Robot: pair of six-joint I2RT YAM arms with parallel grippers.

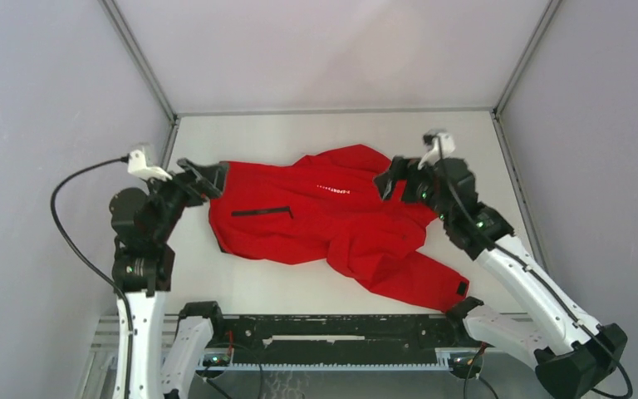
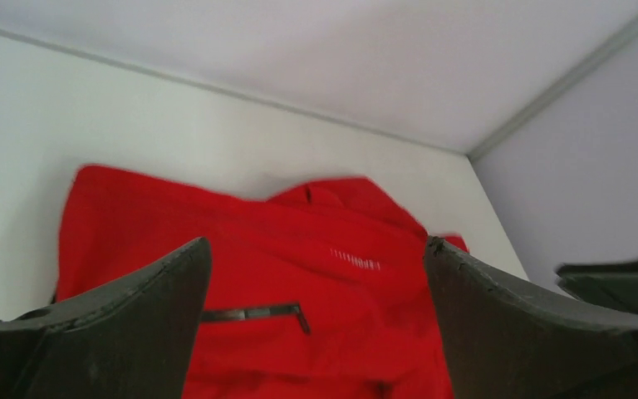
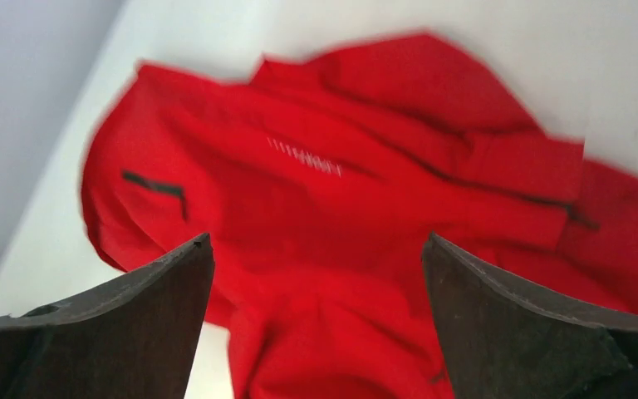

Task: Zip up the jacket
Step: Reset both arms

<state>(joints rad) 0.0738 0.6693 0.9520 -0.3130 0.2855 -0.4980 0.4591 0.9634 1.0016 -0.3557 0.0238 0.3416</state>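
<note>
White tabletop (image 1: 299, 137) fills the floor of a grey-walled booth, and the jacket (image 1: 332, 220) lies on it roughly at the middle, spread sideways and rumpled, bright red all over. On its left half a black pocket slit (image 1: 262, 212) runs nearly level, and a short line of small white lettering (image 1: 332, 189) sits higher, toward the centre. One sleeve (image 1: 415, 278) trails toward the near right, ending in a cuff with a small black tab (image 1: 462, 288) close to the table's front edge. In the right wrist view a thin dark line (image 3: 577, 214) crosses the cloth at the far right; whether the front closure is done up cannot be made out. At the jacket's left edge hangs the left gripper (image 2: 316, 243), its jaws spread wide with nothing between them, the red cloth showing below the gap. At the jacket's right edge, by the upper folds, the right gripper (image 3: 316, 241) likewise stands wide open and grips nothing. From above I cannot tell whether either one touches the fabric. Both arms reach in from their bases at the near edge, where a black rail (image 1: 332, 328) runs across the front, and a black cable (image 1: 71, 224) loops out from the left arm
</note>
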